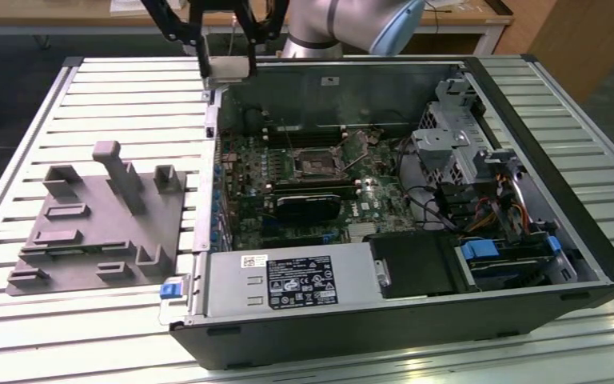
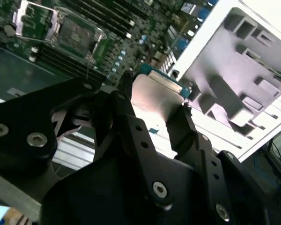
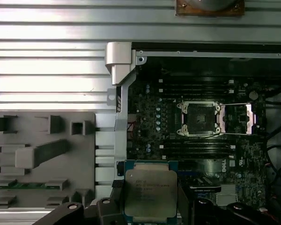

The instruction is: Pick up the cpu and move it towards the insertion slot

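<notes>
The gripper [image 3: 150,206] is clamped on the cpu [image 3: 150,192] by its edges, holding it flat and lifted at the case's [image 1: 563,264] corner, well apart from the slot [image 3: 197,118], whose frame stands open to receive it.

Silvery cpu [image 3: 151,193] with a teal-green rim in the black pincer [image 3: 150,206]; grey fixture [image 3: 42,159] beside it; green board around the dark-centred insertion slot [image 3: 196,118].

Lab bench: slatted aluminium table [image 1: 61,336] (opened computer case [image 1: 563,200]).

cpu [image 3: 151,194] edges behind gripper [image 3: 151,206]
</notes>
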`<state>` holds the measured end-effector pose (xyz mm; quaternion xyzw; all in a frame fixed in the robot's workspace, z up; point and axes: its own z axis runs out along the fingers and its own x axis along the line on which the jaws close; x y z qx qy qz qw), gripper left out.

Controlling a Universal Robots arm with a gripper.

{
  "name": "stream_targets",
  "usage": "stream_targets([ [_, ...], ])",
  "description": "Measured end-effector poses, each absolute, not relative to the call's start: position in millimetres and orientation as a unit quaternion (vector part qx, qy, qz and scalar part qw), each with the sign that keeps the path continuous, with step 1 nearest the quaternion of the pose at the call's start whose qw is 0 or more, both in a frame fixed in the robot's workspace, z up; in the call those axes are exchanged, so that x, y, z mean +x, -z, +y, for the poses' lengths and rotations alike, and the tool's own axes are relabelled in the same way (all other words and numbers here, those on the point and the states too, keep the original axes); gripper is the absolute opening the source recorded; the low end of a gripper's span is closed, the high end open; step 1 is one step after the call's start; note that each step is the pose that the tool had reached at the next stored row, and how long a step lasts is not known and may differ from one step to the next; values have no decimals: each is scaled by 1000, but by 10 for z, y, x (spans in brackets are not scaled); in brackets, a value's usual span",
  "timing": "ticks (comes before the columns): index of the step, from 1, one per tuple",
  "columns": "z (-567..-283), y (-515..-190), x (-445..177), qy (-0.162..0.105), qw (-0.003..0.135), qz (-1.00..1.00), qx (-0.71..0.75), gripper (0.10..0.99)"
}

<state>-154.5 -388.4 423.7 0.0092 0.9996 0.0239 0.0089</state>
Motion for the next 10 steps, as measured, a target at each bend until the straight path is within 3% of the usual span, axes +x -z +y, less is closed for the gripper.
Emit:
stream_targets([
  [10,-3795,-4128,-1296,-24,9,1000,9,541],
])
